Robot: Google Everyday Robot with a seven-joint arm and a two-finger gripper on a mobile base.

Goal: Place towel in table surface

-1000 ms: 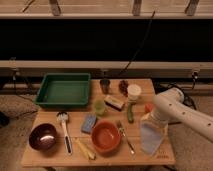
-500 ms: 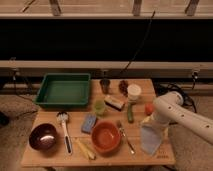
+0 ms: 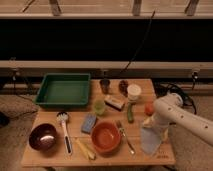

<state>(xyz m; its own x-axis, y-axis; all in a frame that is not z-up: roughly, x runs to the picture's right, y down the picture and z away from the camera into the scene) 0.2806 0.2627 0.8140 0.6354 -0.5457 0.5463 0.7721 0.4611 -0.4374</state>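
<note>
Table surface (image 3: 75, 156): light-brown wooden top, rectangular, carrying everything listed below.
Robot arm (image 3: 184, 117): white, reaches in from the right over the table's right edge.
Green tray (image 3: 42, 95): plastic, at the back left corner of the table.
Towel (image 3: 151, 140): thin pale cloth at the front right of the table. Its upper end meets the gripper and its lower end reaches the table near the front edge.
Orange bowl (image 3: 106, 138): front centre, left of the towel and apart from it.
Dark bowl (image 3: 43, 138): front left.
Gripper (image 3: 150, 123): at the arm's end, above the table's right side, right at the towel's top. Open; whether it is closing cannot be told.
Ladle (image 3: 64, 131): pale, between the two bowls.
Blue sponge (image 3: 89, 123): thick block, just behind the orange bowl.
White cup (image 3: 134, 92): back right.
Fork (image 3: 125, 137): between the orange bowl and the towel.
</note>
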